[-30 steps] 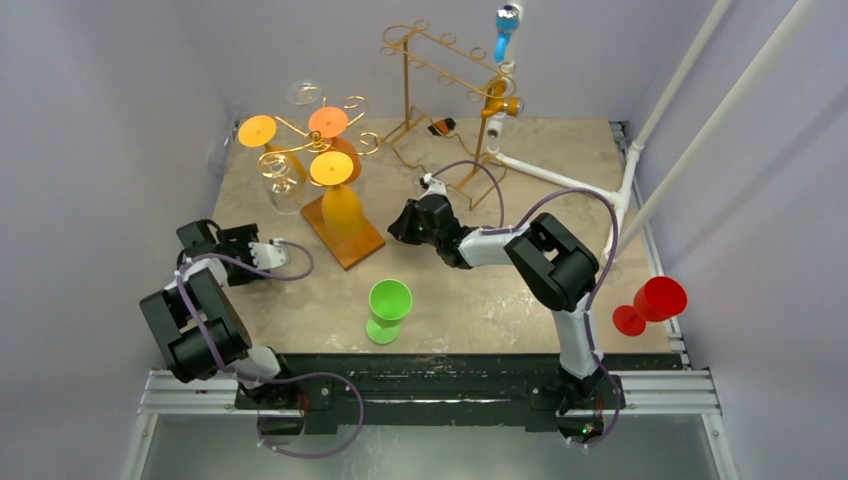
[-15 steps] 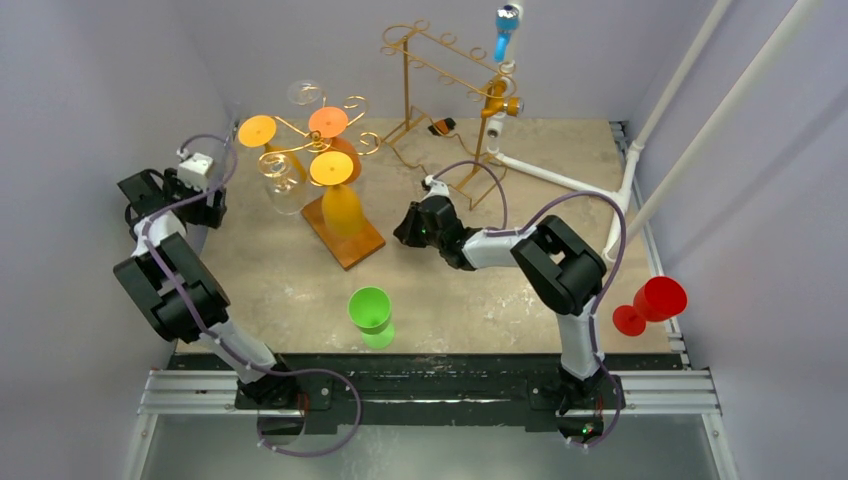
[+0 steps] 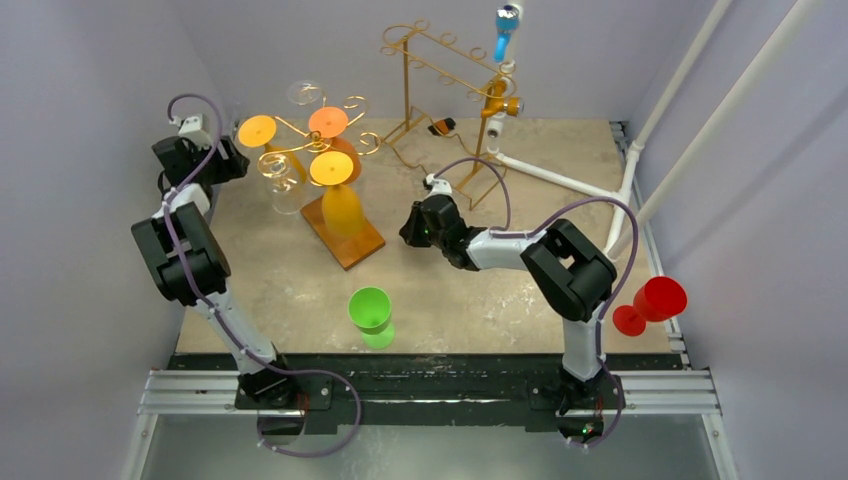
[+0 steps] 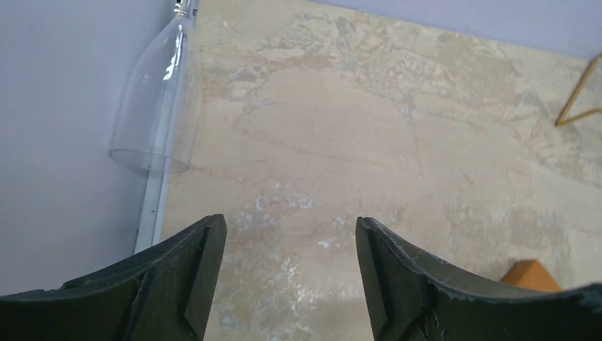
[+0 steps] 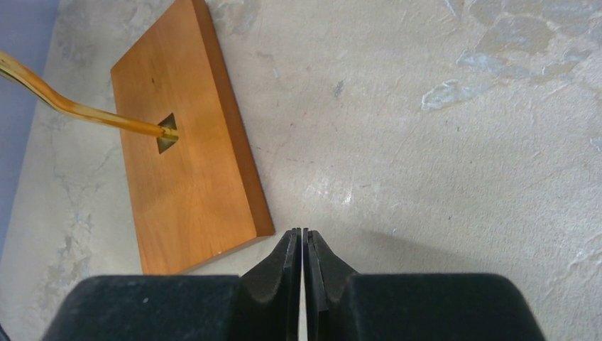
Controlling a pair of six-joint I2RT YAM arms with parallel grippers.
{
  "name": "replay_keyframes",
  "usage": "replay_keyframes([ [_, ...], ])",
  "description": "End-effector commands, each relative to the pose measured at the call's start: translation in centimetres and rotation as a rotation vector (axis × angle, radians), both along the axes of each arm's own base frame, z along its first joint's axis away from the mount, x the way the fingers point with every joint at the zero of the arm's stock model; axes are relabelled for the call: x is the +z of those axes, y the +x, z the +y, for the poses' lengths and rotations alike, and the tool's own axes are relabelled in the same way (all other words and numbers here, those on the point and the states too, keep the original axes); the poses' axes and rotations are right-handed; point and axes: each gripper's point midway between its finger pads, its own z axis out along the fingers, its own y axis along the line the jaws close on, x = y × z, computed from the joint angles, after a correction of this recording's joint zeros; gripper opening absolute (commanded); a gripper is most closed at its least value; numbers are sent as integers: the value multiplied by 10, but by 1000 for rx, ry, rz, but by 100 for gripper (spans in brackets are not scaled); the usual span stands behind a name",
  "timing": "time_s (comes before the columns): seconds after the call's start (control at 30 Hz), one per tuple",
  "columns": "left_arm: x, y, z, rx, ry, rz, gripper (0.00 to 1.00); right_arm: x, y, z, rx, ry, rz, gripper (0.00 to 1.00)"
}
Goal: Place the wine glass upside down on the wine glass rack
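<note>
A green wine glass (image 3: 371, 312) stands on the table near the front middle, with no gripper near it. A clear glass (image 4: 157, 99) lies against the left wall, ahead and to the left of my left gripper (image 4: 287, 234), which is open and empty over bare table. In the top view the left gripper (image 3: 228, 163) is at the far left, beside the rack. The rack's wooden base (image 3: 343, 232) carries gold wires (image 3: 300, 150) with orange and yellow glasses hung upside down. My right gripper (image 5: 303, 233) is shut and empty, just right of the base (image 5: 184, 149).
A red wine glass (image 3: 650, 302) sits just inside the table's right edge. A second tall gold rack (image 3: 440, 80) stands at the back, beside a white pipe frame (image 3: 560, 180). Clear glasses (image 3: 283, 185) hang on the left side of the first rack.
My left arm has swung from the front left up to the far left corner by the rack. The green glass has shifted a little to the left. The right arm has barely moved.
</note>
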Motion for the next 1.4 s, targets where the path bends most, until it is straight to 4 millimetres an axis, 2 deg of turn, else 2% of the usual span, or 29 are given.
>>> replay_keyframes([
  [0.0, 15, 25, 23, 160, -56, -100, 71, 22, 6, 1, -9, -5, -54, 12],
  [0.33, -8, 16, 36, 283, -67, -112, 65, 15, 2, 0, 3, -9, -38, 10],
  [0.5, -24, 21, 43, 308, -72, -82, 65, 16, 1, 1, 6, -10, -35, 10],
  [0.83, -40, 51, 51, 339, -91, -92, 64, 24, 1, -1, 1, -2, -48, 7],
  [1.13, -37, 79, 37, 305, -96, -141, 64, 29, -1, -2, 3, 6, -54, 3],
  [1.37, -40, 90, 41, 323, -89, -152, 62, 31, -3, -1, 14, 12, -53, 1],
])
